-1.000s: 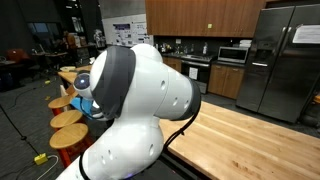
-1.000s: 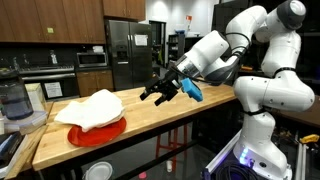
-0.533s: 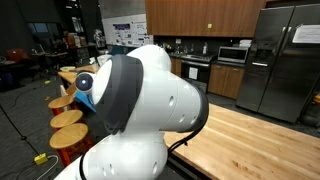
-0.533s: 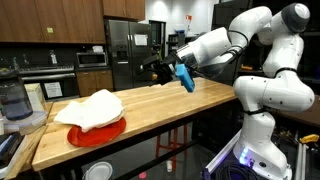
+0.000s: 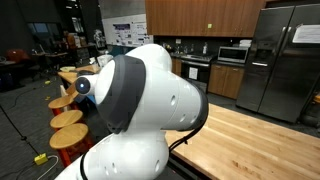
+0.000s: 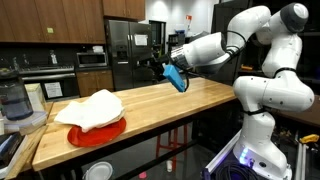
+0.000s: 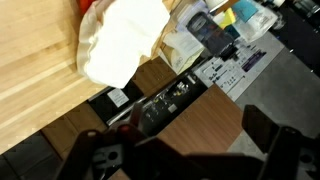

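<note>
Hand (image 6: 152,68) spread wide, holding nothing, raised over wooden counter (image 6: 170,105), well apart from white cloth (image 6: 95,108) heaped on red plate (image 6: 100,134) at counter's end. Kitchen all round: steel fridge (image 6: 125,50), microwave (image 6: 93,60), dark wood cabinets (image 6: 40,20) behind.

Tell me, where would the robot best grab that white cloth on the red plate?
Probably the raised hump in the middle of the white cloth, coming straight down from above: it lies loosely heaped on the red plate, its edges draped flat.
</note>
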Available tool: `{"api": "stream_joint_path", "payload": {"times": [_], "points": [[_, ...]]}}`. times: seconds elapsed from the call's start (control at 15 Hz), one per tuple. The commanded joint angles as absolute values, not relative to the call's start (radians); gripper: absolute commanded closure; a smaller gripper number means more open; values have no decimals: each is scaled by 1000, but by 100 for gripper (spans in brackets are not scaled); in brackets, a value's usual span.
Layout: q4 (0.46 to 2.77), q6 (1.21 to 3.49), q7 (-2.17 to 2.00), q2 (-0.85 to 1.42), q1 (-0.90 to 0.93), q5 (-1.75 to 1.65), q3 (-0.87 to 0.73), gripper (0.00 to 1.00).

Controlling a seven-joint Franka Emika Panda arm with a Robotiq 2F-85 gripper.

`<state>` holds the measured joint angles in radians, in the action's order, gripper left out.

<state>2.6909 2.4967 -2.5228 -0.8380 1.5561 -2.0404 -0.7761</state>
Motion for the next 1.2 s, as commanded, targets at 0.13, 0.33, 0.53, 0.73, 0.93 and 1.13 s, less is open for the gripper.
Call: {"api": "stream_joint_path", "payload": {"times": [0.13, 0.33, 0.53, 0.73, 0.93, 1.13], "points": [[2627, 2346, -2598, -721, 1593, -2013, -797, 0], [2603, 2260, -2600, -659, 1636, -1972, -815, 0], [2591, 2196, -2600, -621, 1683, -1926, -845, 0], [2582, 2166, -2601, -566, 1712, -1876, -859, 0], [2577, 2277, -2599, -449, 1576, -1777, -742, 0], [2585, 2362, -2553, -393, 1423, -1683, -597, 0]]}}
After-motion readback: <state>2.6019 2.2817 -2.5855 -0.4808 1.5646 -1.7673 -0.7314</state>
